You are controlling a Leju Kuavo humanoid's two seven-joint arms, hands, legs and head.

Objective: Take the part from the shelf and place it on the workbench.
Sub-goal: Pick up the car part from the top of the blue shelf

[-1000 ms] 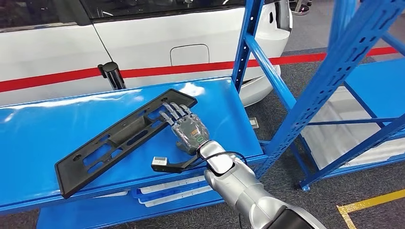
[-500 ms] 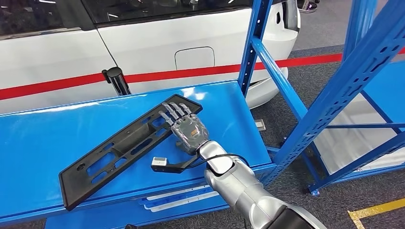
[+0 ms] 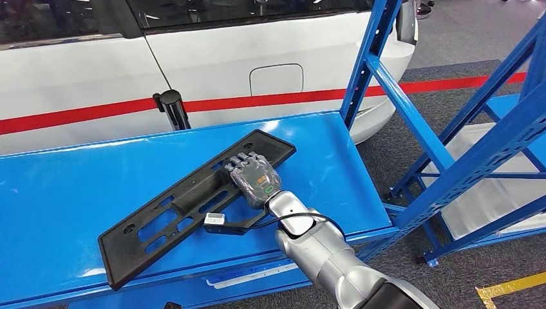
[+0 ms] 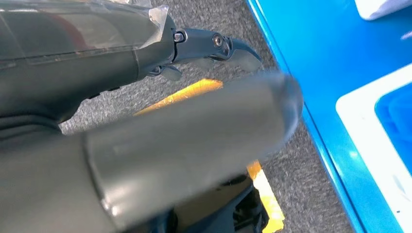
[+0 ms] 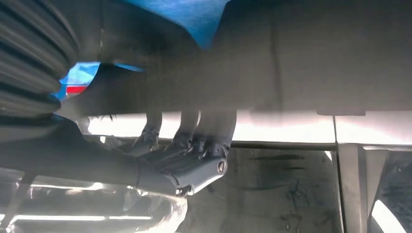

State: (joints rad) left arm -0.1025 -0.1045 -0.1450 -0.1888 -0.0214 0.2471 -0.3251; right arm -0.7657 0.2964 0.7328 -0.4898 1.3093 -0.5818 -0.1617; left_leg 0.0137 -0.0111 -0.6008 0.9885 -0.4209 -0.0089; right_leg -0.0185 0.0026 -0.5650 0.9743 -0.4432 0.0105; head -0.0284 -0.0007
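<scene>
Curling into an opening in the part [image 3: 193, 199], the fingers [image 3: 243, 161] of the right hand [image 3: 254, 177] look hooked down through it, the palm lying flat on top — you can read that as a hold on the part, though how far the fingertips wrap underneath is hidden from the head view. In the right wrist view the fingers [image 5: 194, 141] bend around a dark edge, which fits that reading. The left hand [image 4: 145, 48] hangs low over the grey floor with nothing visible in it; whether its fingers are spread or curled you cannot tell from that close, blurred view. The part, a long black slotted frame, lies flat on the blue shelf [image 3: 58, 193] in front of the white car [image 3: 212, 71]. Your risk from here, as a judgement: the hand holds near one end only, so on lifting the long free end may sag, swing or drag on the shelf, and could catch the blue upright [image 3: 367, 58] just beside the held end. Its long axis runs diagonally — near-left corner toward you, far-right end toward the upright
</scene>
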